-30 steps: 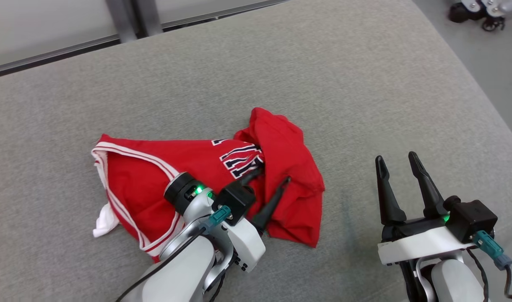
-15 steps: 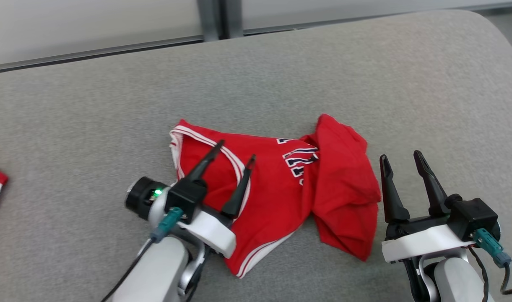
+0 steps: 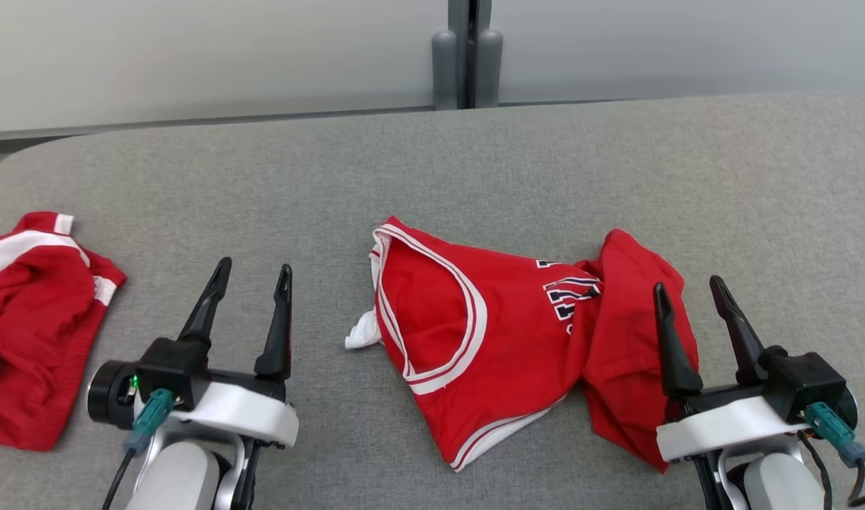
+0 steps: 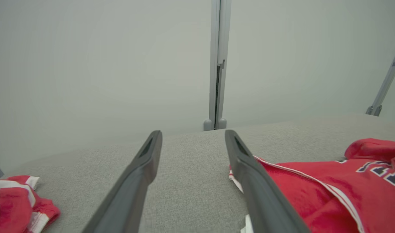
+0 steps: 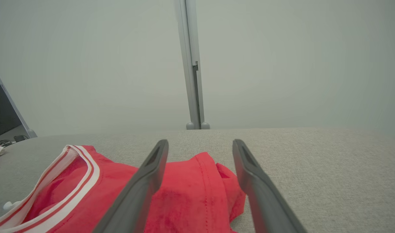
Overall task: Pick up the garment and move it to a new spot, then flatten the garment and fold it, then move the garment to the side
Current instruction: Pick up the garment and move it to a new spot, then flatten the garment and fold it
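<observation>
– What's hard to make out?
– At 9 o'clock, a red cloth (image 3: pixel 28 319) cut off by the edge; the garment's (image 3: pixel 503 333) lettering is lost in folds.
– And the pincers?
– The left pincer (image 3: pixel 254 266), at 7 o'clock, is spread wide and empty. The garment lies crumpled mid-worktop (image 3: pixel 545 156). The right pincer (image 3: pixel 688 283), at 5 o'clock, is wide and empty over its fold.

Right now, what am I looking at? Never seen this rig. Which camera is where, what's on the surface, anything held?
It's a two-armed robot; each arm ends in a gripper with two long dark fingers. The picture with both arms in it is from its head, looking down; the other two are from cameras on each wrist, looking along that gripper's fingers. On the grey padded surface lies a crumpled red jersey with white trim, and a second red garment at the robot's far left. The left gripper stands over bare surface between them; the right gripper is over the jersey's bunched end. Both are open and hold nothing.
</observation>
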`<state>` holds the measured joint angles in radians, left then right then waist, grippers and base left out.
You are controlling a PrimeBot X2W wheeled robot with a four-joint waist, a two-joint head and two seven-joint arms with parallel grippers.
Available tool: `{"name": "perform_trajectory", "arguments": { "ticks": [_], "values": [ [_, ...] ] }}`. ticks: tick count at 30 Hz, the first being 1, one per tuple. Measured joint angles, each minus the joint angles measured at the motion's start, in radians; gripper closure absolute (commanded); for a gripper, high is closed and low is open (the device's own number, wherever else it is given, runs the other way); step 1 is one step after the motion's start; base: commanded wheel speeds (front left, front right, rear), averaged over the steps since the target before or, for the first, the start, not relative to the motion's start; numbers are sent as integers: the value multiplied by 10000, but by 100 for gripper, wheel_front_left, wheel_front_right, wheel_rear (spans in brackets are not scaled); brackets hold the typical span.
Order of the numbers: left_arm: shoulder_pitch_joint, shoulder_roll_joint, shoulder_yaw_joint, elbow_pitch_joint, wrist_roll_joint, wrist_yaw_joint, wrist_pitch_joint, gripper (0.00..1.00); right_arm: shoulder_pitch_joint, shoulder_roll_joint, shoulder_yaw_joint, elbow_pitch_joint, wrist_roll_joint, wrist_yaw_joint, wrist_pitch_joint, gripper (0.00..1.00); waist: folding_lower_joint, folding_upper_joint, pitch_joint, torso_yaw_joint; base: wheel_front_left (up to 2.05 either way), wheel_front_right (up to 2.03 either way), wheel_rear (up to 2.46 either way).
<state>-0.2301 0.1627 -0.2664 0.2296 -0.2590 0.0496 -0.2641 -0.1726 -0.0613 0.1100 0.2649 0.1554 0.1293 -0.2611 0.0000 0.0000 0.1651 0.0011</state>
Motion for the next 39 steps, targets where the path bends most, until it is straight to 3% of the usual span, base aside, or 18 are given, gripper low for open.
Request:
{"name": "perform_trajectory", "arguments": {
  "ticks": [10, 25, 39],
  "values": [
    [1049, -249, 545, -90, 38, -487, 0, 0, 662, -54, 38, -92, 4, 0, 98, 0, 0, 0, -697, 128, 0, 0, 0],
    [2137, -397, 1053, 21, 430, -389, 0, 0, 1746, -69, 65, -564, 25, 0, 675, 0, 0, 0, -1652, 160, 0, 0, 0],
    [2231, -506, 1237, 56, 640, -399, 0, 0, 1892, -65, 35, -884, -44, 0, 851, 0, 0, 0, -1671, 115, 0, 0, 0]
  ]
}}
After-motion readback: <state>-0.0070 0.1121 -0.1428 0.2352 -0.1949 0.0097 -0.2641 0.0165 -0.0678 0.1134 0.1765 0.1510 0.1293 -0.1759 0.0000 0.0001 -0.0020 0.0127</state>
